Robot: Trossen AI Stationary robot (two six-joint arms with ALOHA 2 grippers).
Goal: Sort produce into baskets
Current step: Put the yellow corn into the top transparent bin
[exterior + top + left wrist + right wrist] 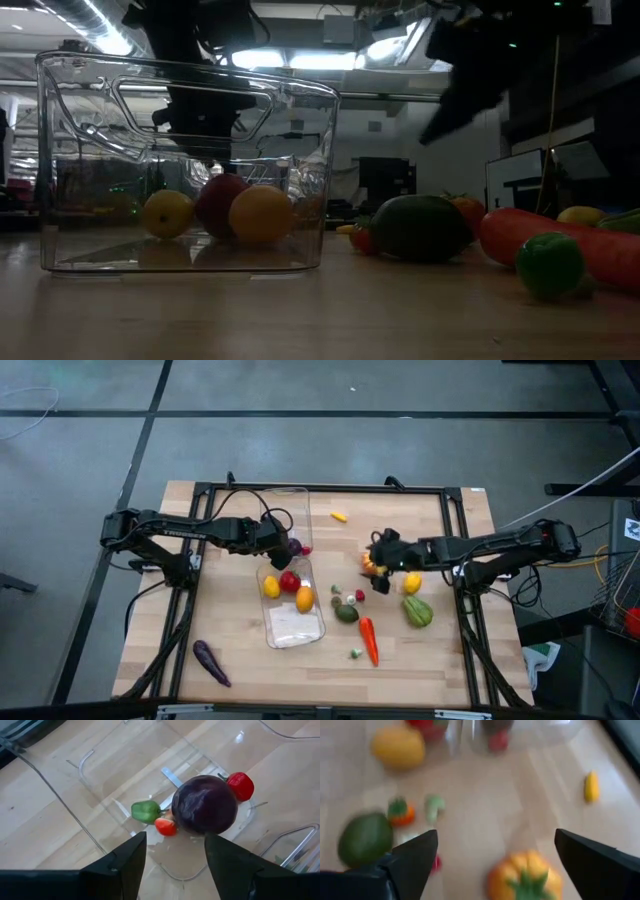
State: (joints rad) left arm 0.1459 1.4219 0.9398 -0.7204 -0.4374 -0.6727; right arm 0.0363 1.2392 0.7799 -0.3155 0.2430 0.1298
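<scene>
My left gripper is open above the far clear bin, which holds a purple ball, a green piece and small red pieces. My right gripper is open right of the bins. It hovers over a ribbed orange vegetable with a green top, with one finger on each side and no contact. The near clear bin holds a lemon, a red fruit and an orange fruit.
Loose on the table are a lemon, a green pepper, a carrot, an avocado, small pieces, a small yellow piece at the far side and an aubergine at the near left.
</scene>
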